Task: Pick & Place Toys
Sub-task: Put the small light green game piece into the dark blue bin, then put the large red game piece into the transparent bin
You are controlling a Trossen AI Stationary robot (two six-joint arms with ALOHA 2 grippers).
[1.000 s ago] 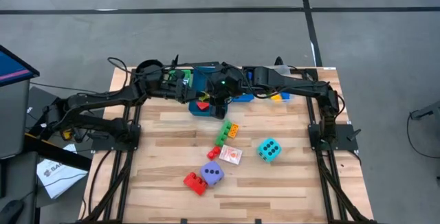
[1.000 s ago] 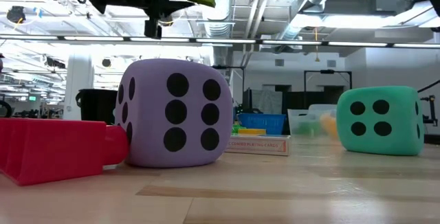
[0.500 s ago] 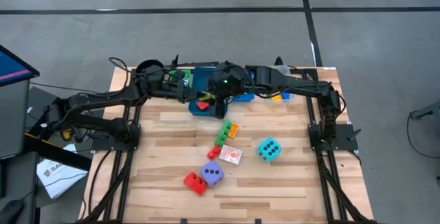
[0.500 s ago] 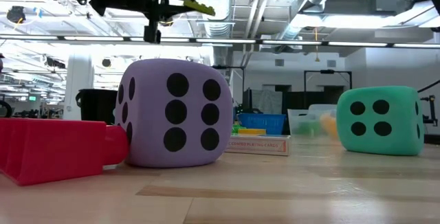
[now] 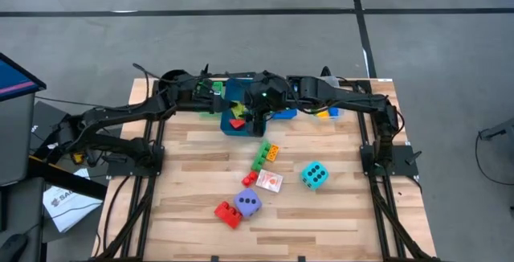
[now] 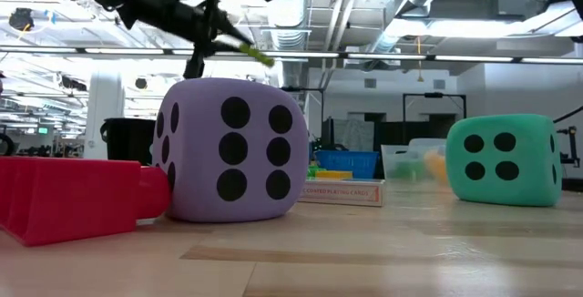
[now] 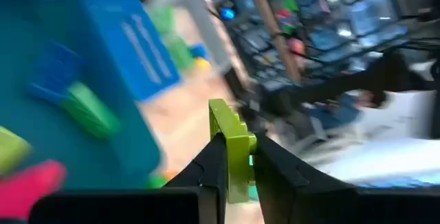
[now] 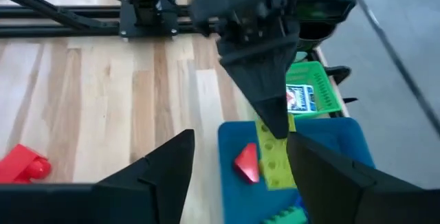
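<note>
The left claw [image 7: 234,165] pinches a yellow-green brick [image 7: 232,148] by its lower end, up over the blue tray [image 5: 233,127] at the counter's [image 5: 337,214] far side, while the right claw [image 8: 237,165] stands spread just beside it. Risky moment: the hold looks thin, so a quick swing could twist the brick loose. If it falls outside the tray, it lands among the dice and bricks below.

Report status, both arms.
Left pincer shut on yellow-green brick above blue tray. Right pincer open, empty, over the same tray. Arms crowd each other there.
</note>
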